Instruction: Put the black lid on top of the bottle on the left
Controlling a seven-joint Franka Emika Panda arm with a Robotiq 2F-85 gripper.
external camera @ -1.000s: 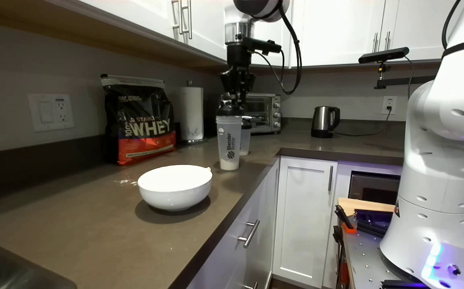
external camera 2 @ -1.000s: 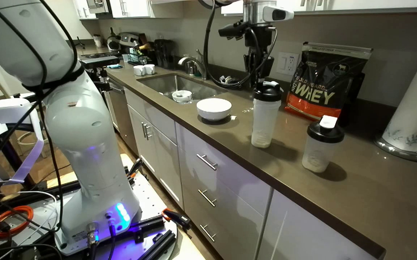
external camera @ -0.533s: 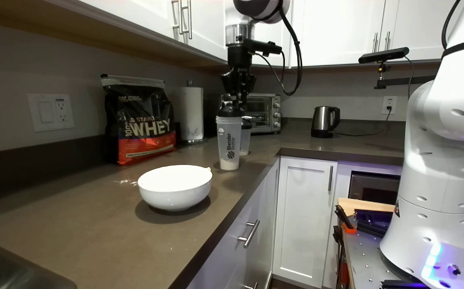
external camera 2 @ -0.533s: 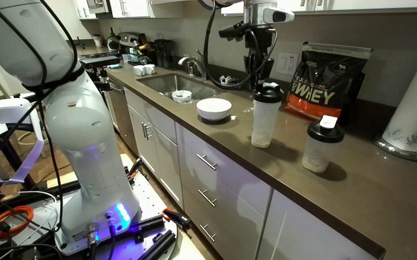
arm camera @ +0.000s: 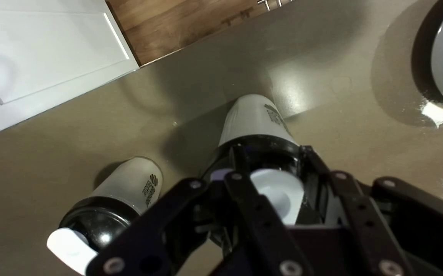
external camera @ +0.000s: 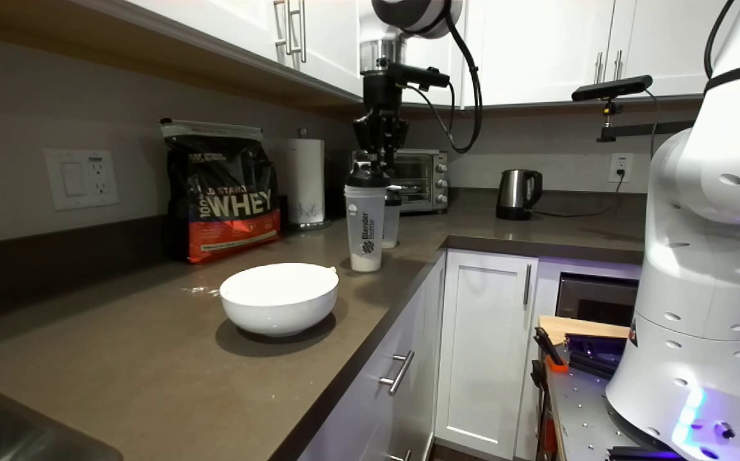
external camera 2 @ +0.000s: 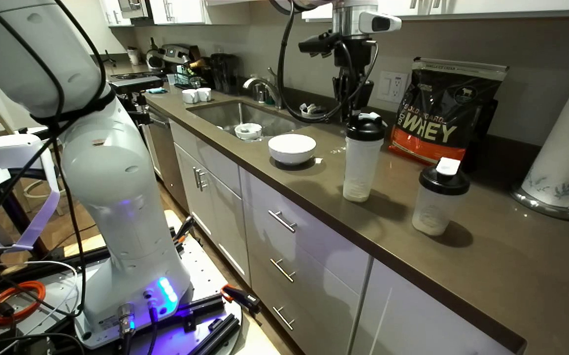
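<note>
The tall translucent bottle with white powder at its base stands upright on the counter; it also shows in an exterior view and the wrist view. The black lid is at this bottle's mouth and looks slightly off to one side of the rim; I cannot tell whether it is fully seated. It also shows in an exterior view and the wrist view. My gripper points down with its fingers on both sides of the lid's raised part and white flip cap.
A shorter bottle with a black lid and white flip cap stands close by. A white bowl is on the counter. A whey bag and a paper towel roll stand along the wall. Cabinets hang above.
My gripper and the black lid have moved very slightly, a little down onto the bottle's mouth. The bottles and bowl have not moved.
</note>
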